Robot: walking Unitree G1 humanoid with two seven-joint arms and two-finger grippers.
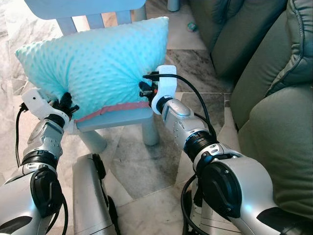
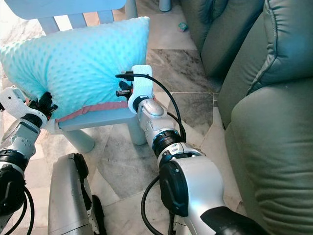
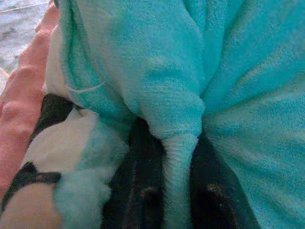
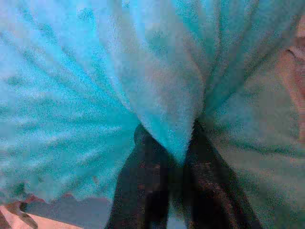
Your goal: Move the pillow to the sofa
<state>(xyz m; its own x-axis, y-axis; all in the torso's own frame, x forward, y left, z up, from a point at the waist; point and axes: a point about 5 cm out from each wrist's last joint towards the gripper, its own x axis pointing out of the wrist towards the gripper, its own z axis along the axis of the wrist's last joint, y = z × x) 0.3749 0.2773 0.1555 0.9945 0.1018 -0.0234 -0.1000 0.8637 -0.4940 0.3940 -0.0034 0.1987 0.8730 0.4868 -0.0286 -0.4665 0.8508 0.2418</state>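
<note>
A turquoise dotted pillow [image 1: 98, 63] with a pink edge stands on a small light-blue chair [image 1: 117, 120]. My left gripper [image 1: 66, 105] is shut on the pillow's lower left corner; the left wrist view shows a fold of turquoise fabric [image 3: 178, 138] pinched between the black fingers [image 3: 143, 191]. At the pillow's right side my right gripper [image 1: 145, 88] is shut on it too, and the right wrist view has a bunch of fabric [image 4: 167, 119] squeezed between its fingers [image 4: 143, 191]. The green sofa [image 1: 274, 112] stands to the right.
The chair's backrest [image 1: 83, 7] rises behind the pillow. A marble tile floor [image 1: 142, 166] lies between chair and sofa. A small green object [image 1: 192, 26] lies on the floor by the sofa's far end. My own legs [image 1: 90, 196] show below.
</note>
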